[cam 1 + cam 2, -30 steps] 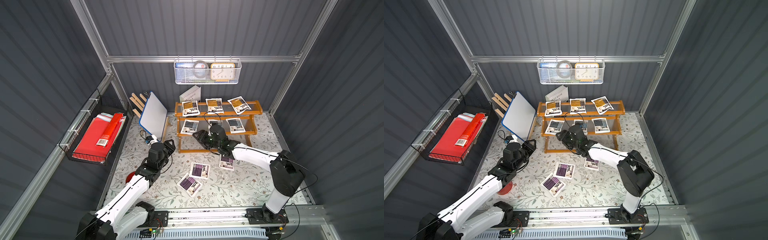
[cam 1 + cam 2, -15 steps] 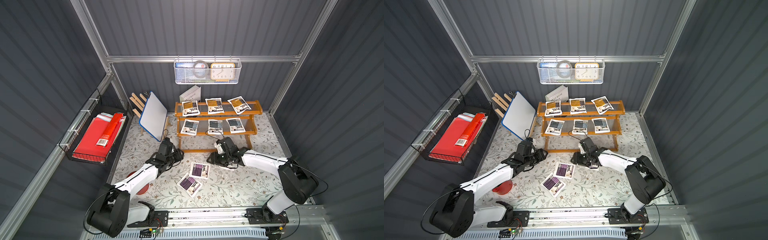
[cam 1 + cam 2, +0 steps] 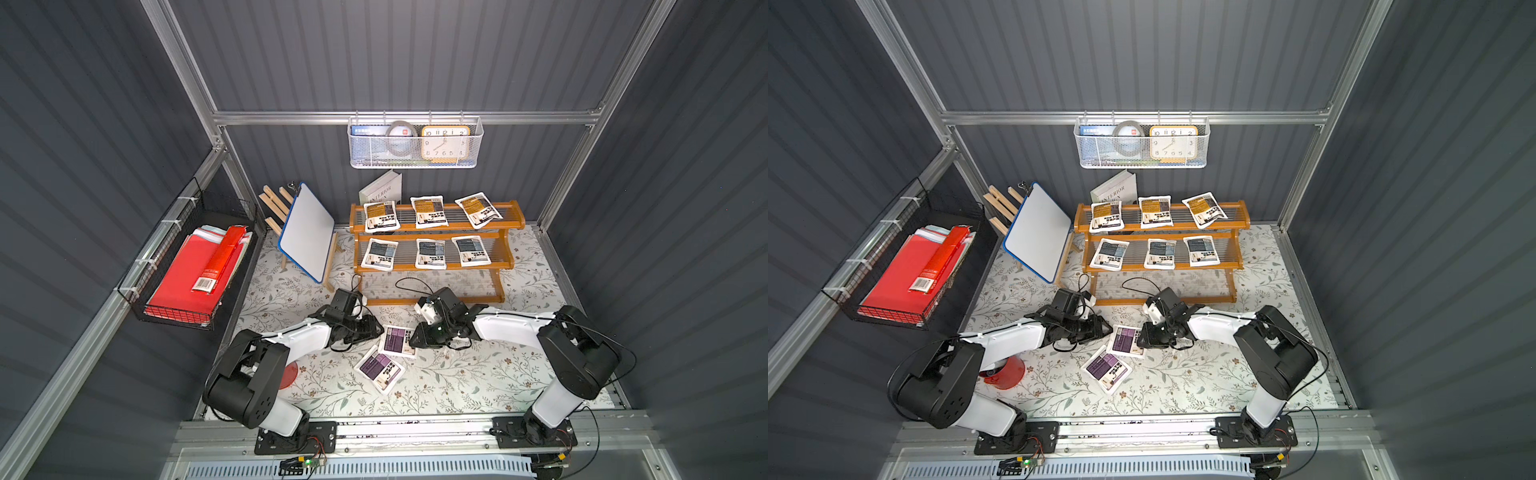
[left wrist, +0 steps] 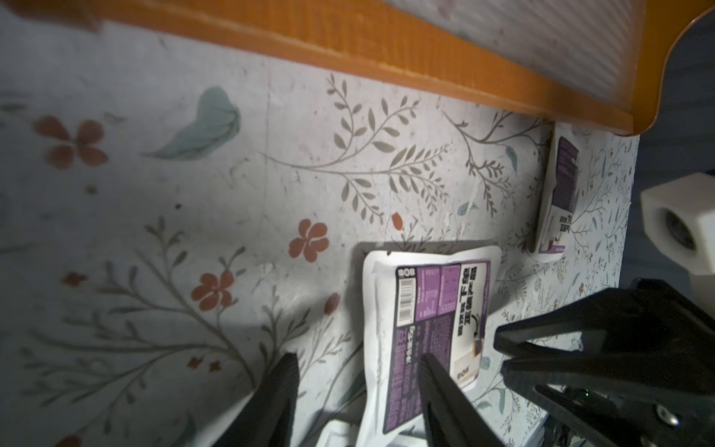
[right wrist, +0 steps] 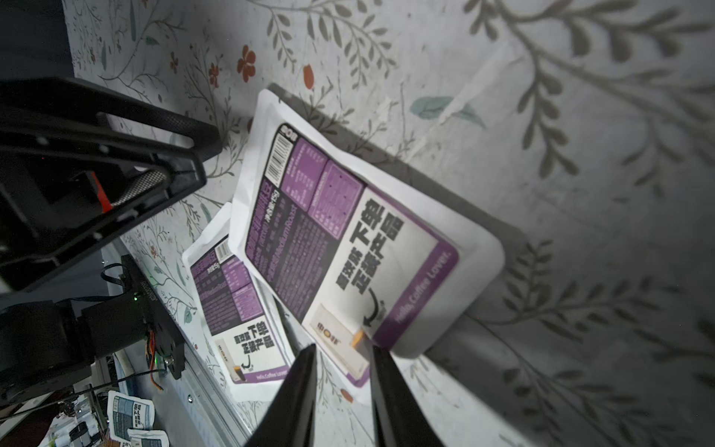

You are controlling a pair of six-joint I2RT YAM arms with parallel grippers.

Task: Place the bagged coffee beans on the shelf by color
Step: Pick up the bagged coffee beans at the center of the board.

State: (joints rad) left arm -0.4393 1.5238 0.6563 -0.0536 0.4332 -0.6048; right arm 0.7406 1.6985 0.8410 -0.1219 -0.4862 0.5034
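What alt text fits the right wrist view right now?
The right claw straddles one edge of a purple-labelled coffee pouch on the floral mat. A second purple-labelled pouch lies partly beneath it; the left claw sits at its far end.

Dark grey ribbed walls, aluminium frame posts, pale floral floor covering.

Robotics lab test cell: grey ribbed wall panels, aluminium framing, two robot arms bolted to a base rail.
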